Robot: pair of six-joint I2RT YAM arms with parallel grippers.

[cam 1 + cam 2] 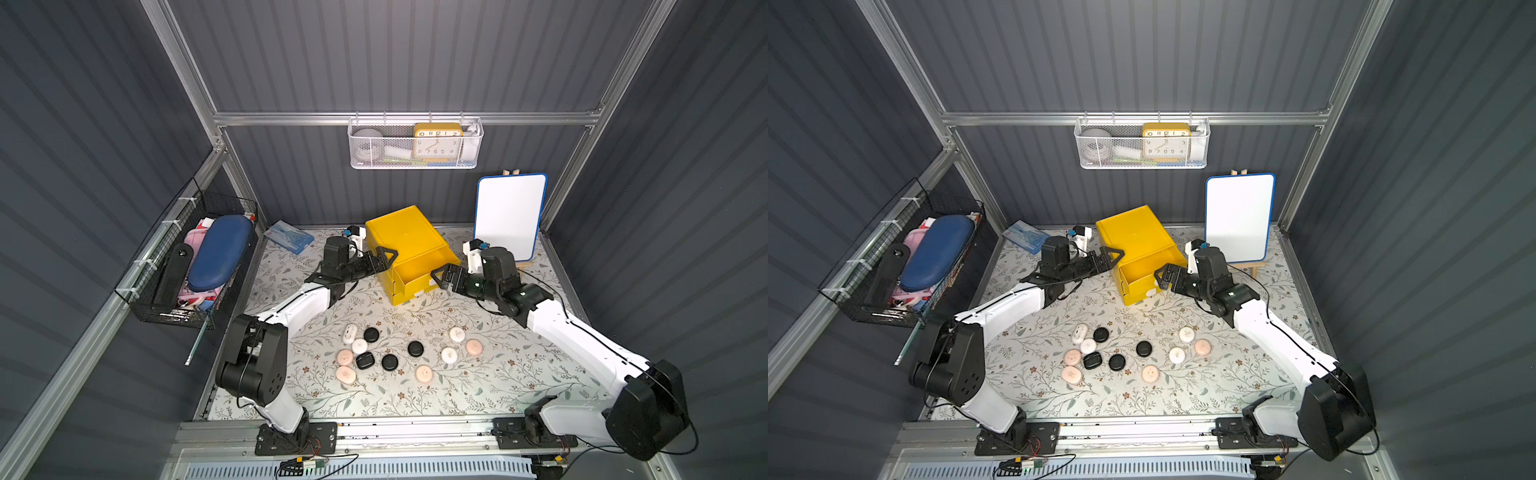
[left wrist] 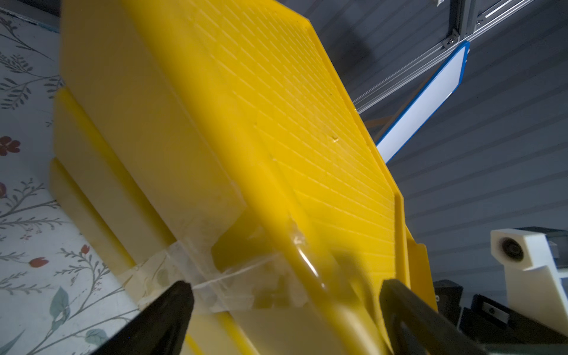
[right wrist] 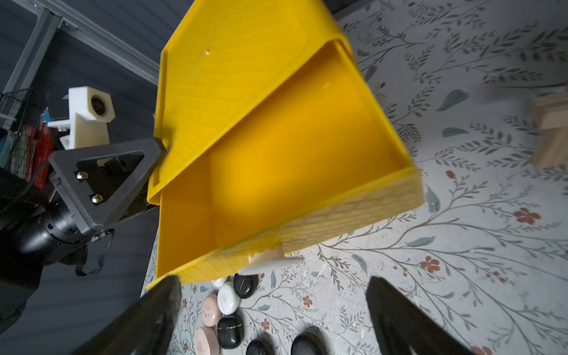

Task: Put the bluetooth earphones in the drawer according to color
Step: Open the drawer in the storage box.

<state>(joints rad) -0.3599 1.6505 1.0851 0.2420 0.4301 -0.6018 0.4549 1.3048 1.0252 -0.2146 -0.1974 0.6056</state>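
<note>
The yellow drawer box (image 1: 401, 232) stands at the back middle of the mat, its top drawer (image 1: 419, 276) pulled out and empty inside (image 3: 292, 153). My left gripper (image 1: 386, 254) (image 2: 284, 285) is open at the box's left side, with one finger against its upper edge. My right gripper (image 1: 438, 278) (image 3: 273, 281) is open just in front of the drawer's white handle (image 3: 270, 261) and holds nothing. The bluetooth earphones lie loose on the mat nearer the front: black ones (image 1: 371, 335) (image 1: 415, 348), white ones (image 1: 359, 345) (image 1: 449, 355) and pink ones (image 1: 345, 357) (image 1: 424, 373).
A whiteboard on a small easel (image 1: 510, 216) stands behind the right arm. A blue packet (image 1: 289, 237) lies at the back left. A black wire basket (image 1: 137, 286) hangs on the left wall. A white mesh basket (image 1: 361, 160) with a clock hangs on the back wall.
</note>
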